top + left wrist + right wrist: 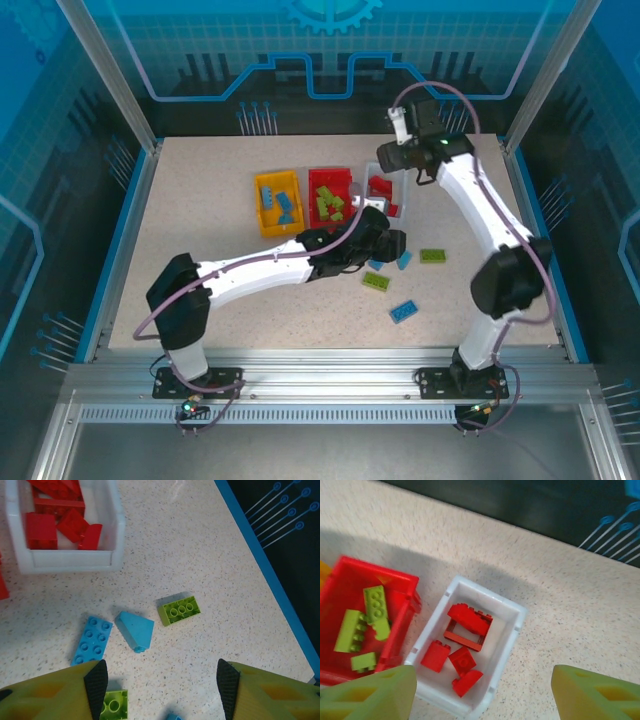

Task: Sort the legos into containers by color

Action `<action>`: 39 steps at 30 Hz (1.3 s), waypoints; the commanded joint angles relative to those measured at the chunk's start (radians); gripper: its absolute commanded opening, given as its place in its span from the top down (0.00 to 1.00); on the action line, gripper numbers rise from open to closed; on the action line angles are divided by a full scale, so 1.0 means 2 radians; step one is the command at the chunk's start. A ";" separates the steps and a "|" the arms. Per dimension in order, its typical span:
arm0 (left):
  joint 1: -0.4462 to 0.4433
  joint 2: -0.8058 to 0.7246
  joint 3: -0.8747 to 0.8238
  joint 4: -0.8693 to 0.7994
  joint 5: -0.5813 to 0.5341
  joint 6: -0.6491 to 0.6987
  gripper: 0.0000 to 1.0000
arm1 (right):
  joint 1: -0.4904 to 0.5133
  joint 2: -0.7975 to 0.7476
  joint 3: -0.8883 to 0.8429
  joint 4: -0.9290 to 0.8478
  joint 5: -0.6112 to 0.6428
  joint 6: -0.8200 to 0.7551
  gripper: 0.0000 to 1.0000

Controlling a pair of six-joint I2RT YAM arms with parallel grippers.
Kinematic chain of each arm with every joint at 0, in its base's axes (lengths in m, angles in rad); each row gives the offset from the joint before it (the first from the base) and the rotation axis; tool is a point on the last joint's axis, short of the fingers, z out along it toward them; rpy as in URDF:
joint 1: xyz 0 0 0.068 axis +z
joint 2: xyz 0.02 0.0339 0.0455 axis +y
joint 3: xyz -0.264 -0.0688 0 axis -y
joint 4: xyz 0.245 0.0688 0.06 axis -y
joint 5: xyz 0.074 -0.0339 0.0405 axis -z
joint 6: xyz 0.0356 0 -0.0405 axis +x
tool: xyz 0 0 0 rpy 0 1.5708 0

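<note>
Done: red legos in white bin, green legos in red bin, blue legos in yellow bin.
Left: loose blue bricks and green bricks on table.
Grippers: left gripper, right gripper released, empty.

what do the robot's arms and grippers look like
The left arm and right arm have white links with black joints and a mauve cable looping along each. The left gripper and right gripper have yellow-green fingers; the left's carry black pads.

The left arm and right arm are white with fat black joints. A thin purple cable runs along each. The left gripper and right gripper have yellow fingers. The left pads are black.
</note>
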 commanded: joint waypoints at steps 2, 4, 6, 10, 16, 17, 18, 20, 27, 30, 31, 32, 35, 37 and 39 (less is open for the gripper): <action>-0.003 0.039 0.047 -0.039 0.031 0.053 0.36 | -0.018 -0.106 -0.113 0.031 -0.015 0.096 0.27; -0.003 0.053 0.058 -0.045 0.035 0.064 0.36 | -0.019 -0.162 -0.168 0.041 -0.018 0.122 0.26; -0.003 0.063 0.063 -0.048 0.040 0.077 0.36 | -0.022 -0.221 -0.219 0.038 -0.022 0.153 0.25; -0.007 0.080 0.068 -0.050 0.082 0.111 0.36 | -0.025 -0.316 -0.285 0.004 -0.016 0.207 0.22; -0.046 0.113 0.080 -0.082 0.120 0.196 0.36 | -0.027 -0.441 -0.349 -0.070 -0.033 0.277 0.19; -0.053 0.120 0.083 -0.090 0.119 0.208 0.35 | -0.026 -0.463 -0.357 -0.083 -0.034 0.288 0.17; -0.057 0.127 0.084 -0.098 0.117 0.214 0.35 | -0.027 -0.484 -0.362 -0.095 -0.036 0.295 0.16; -0.062 0.140 0.087 -0.113 0.110 0.219 0.33 | -0.026 -0.528 -0.364 -0.119 -0.039 0.312 0.15; -0.076 0.173 0.096 -0.128 0.113 0.232 0.31 | -0.026 -0.646 -0.351 -0.136 -0.044 0.332 0.11; -0.082 0.190 0.104 -0.134 0.115 0.236 0.31 | -0.027 -0.643 -0.336 -0.151 -0.048 0.328 0.10; -0.082 0.193 0.104 -0.134 0.116 0.236 0.31 | -0.026 -0.641 -0.335 -0.154 -0.050 0.327 0.10; -0.082 0.196 0.104 -0.134 0.114 0.235 0.31 | -0.027 -0.639 -0.334 -0.156 -0.051 0.327 0.10; -0.081 0.203 0.105 -0.137 0.107 0.236 0.31 | -0.027 -0.638 -0.339 -0.152 -0.055 0.330 0.11; -0.082 0.208 0.106 -0.137 0.108 0.237 0.33 | -0.026 -0.638 -0.344 -0.149 -0.058 0.333 0.11; -0.083 0.213 0.106 -0.134 0.109 0.238 0.39 | -0.026 -0.636 -0.348 -0.146 -0.061 0.334 0.12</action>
